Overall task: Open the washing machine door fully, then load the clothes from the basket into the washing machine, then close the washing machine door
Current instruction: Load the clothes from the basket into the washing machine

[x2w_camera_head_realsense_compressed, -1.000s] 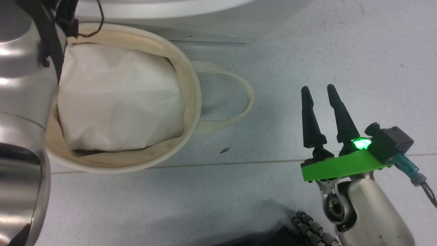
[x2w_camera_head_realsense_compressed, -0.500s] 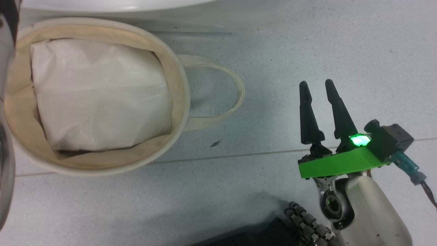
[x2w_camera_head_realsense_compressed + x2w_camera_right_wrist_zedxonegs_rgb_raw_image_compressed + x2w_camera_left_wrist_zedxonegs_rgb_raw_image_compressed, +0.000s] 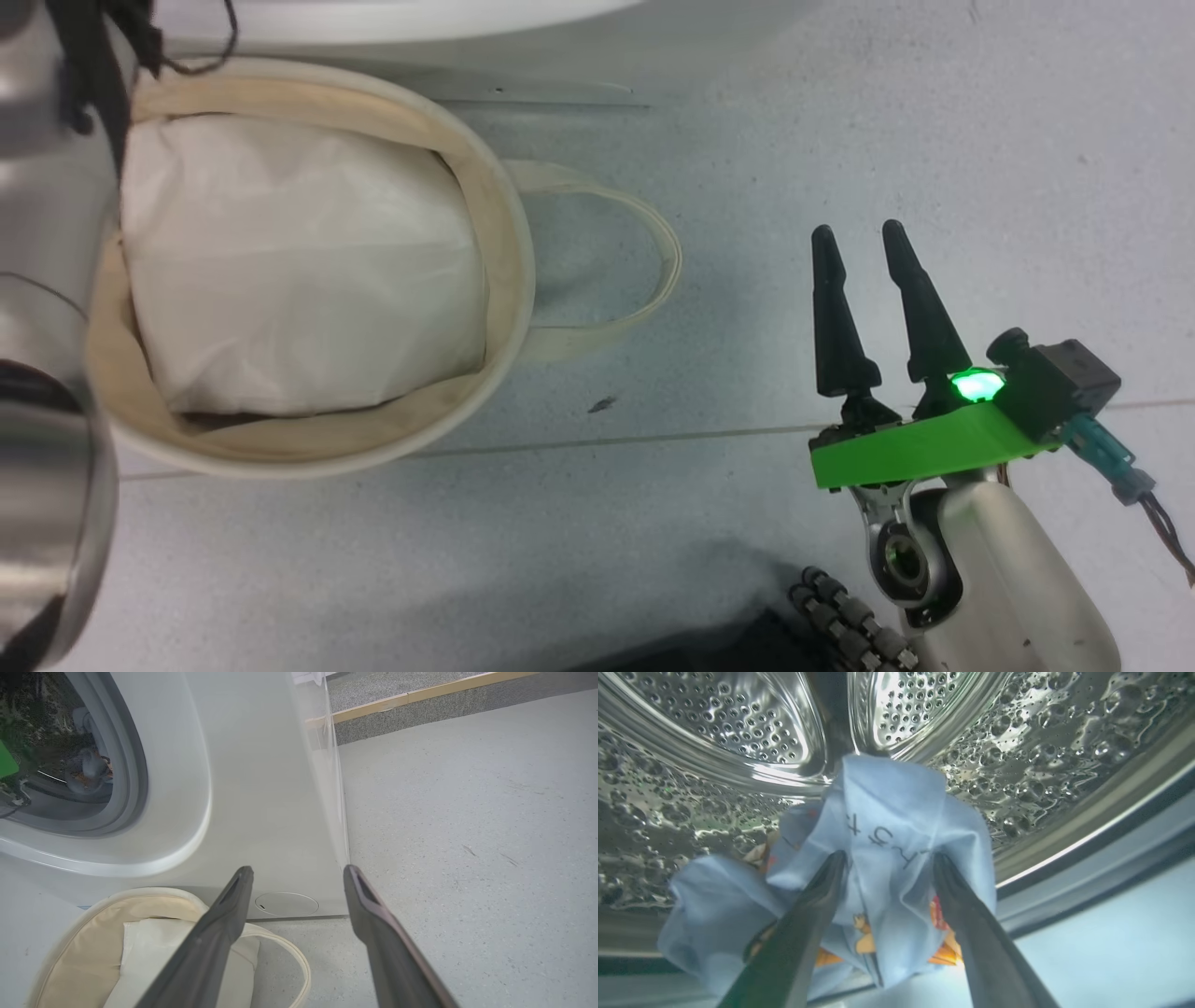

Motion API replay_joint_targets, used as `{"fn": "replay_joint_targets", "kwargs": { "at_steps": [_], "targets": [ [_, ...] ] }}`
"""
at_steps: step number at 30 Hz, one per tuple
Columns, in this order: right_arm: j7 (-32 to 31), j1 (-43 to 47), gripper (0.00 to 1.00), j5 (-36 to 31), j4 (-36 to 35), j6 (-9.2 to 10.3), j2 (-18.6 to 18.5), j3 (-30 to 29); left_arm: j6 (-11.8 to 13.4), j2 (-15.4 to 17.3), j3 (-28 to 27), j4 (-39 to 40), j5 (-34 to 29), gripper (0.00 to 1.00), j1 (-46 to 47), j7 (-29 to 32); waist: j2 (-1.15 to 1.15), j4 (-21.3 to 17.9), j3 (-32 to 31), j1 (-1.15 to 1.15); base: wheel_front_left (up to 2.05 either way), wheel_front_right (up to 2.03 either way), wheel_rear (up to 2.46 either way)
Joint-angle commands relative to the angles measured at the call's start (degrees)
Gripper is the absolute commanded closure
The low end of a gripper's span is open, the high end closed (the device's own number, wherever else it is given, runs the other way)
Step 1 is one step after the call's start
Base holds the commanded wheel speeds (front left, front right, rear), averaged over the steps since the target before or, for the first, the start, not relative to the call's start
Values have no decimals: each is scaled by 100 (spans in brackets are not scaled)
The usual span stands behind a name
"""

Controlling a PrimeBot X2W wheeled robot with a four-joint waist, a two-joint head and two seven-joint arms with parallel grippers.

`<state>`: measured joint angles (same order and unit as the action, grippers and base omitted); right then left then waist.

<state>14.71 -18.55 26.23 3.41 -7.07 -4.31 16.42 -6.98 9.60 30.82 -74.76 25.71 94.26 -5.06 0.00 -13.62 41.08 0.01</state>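
Observation:
Inside the perforated steel drum my left gripper stands open, fingers spread. A crumpled light blue garment with orange-brown figures bulges between and beyond them; another blue fold lies at the lower left. The round cream basket sits on the floor and holds the white padding. My right gripper hovers open above the floor to the basket's right, holding nothing. In the right wrist view the right gripper faces the white washing machine and its grey gasket. The door is out of view.
My silver left forearm reaches over the basket's left rim. One loop handle lies flat on the grey floor between the basket and my right gripper. A raised kerb runs behind the machine's right side.
The head camera swung right and partly back, so the basket shifted in the picture and my left forearm returned at the left edge. My right gripper stayed put, open.

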Motion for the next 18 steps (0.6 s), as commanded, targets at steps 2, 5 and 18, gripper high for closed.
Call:
{"fn": "replay_joint_targets", "kwargs": {
  "at_steps": [2,5,18],
  "targets": [
    [29,83,0,-5,-104,-42,-13,103,49,92,-7,104,56,0,35,-162,0,86,-178,0,0,0,0],
    [29,87,0,1,-58,-42,-59,61,50,14,-93,123,164,0,-131,-618,0,187,-376,0,0,0,0],
    [29,201,0,36,103,-42,-379,36,288,31,-676,1770,183,0,-2203,-992,0,782,-1455,-1,0,0,0]
  ]
}}
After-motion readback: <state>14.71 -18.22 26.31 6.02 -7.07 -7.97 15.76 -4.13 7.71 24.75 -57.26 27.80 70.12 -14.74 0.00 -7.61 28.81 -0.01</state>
